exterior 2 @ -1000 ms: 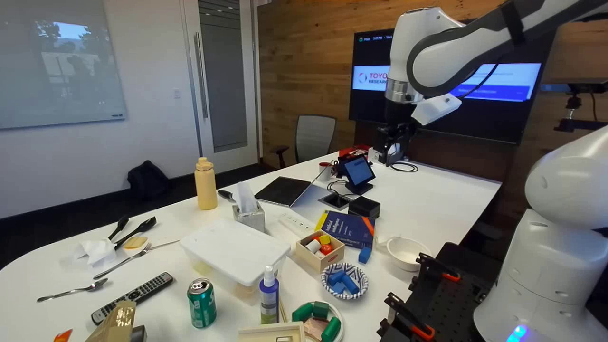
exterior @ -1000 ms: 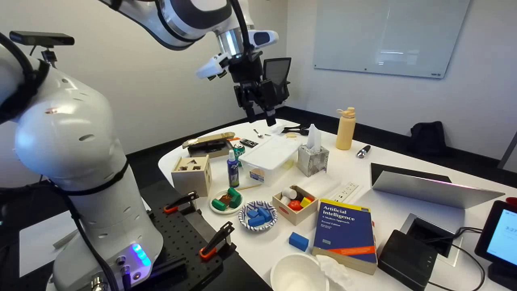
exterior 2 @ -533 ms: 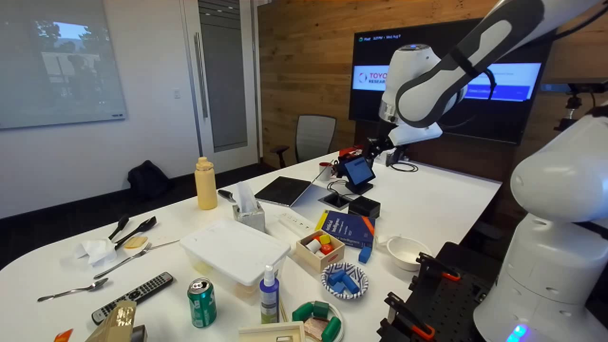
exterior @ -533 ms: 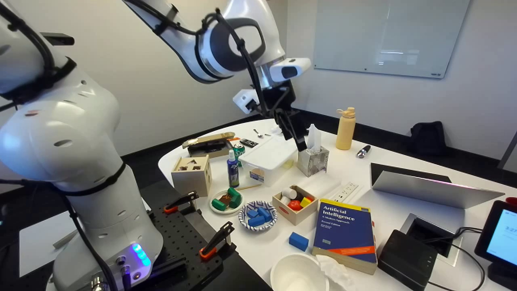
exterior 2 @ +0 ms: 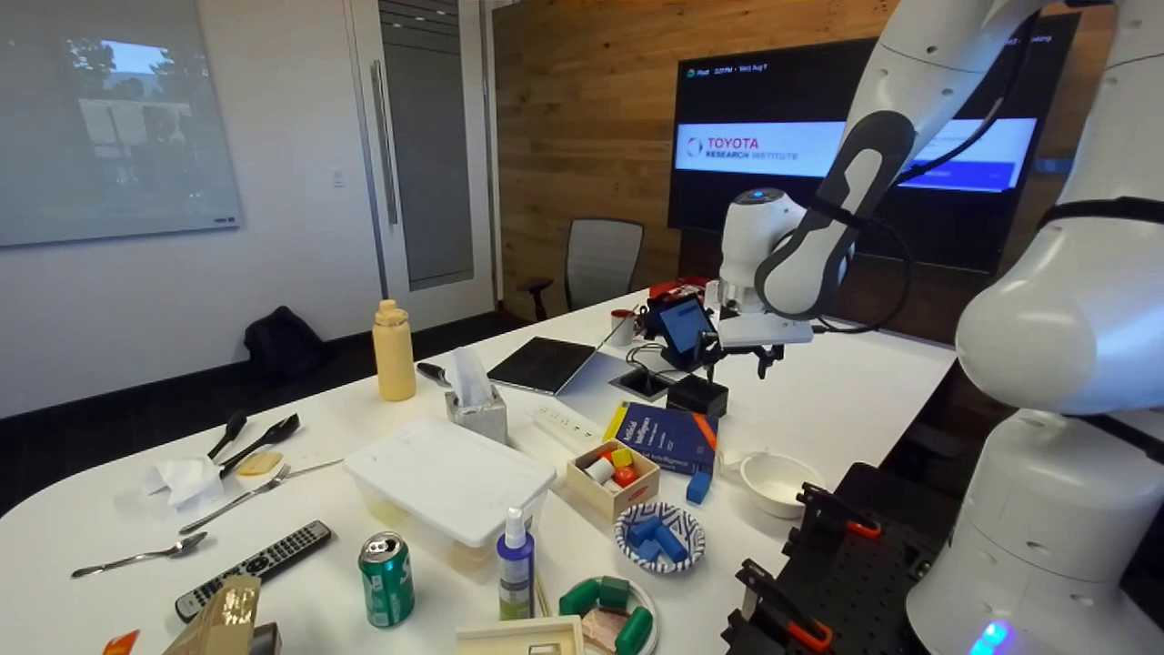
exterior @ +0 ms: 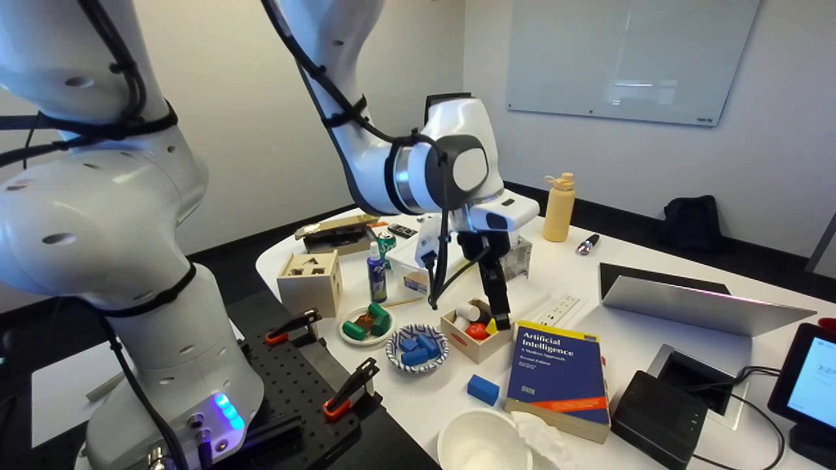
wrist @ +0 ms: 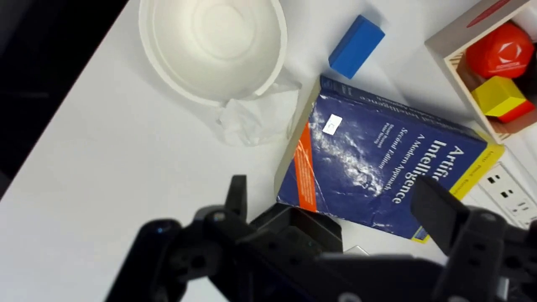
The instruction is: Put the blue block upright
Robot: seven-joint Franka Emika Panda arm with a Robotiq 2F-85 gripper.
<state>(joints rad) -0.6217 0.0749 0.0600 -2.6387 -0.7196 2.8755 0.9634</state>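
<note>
A blue block (exterior: 482,390) lies on its side on the white table, beside the thick blue book (exterior: 556,375) and near a white bowl (exterior: 457,450). The block also shows in the other exterior view (exterior 2: 698,488) and at the upper middle of the wrist view (wrist: 356,47). My gripper (wrist: 331,191) is open and empty, with its fingers spread wide above the book. In an exterior view the gripper (exterior 2: 738,366) hangs pointing down, well above the table. The block is not between the fingers.
A wooden box (exterior: 480,349) with coloured pieces stands beside the book. A patterned bowl (exterior: 418,370) holds several other blue blocks. A crumpled tissue (wrist: 260,119) touches the white bowl. A black box (exterior: 659,418), a power strip (exterior: 562,310) and a tissue box (exterior 2: 477,417) are nearby.
The arm has swung and lowered, bringing the gripper down from high over the far table to above the book, now pointing downward. The block and the other objects have not moved.
</note>
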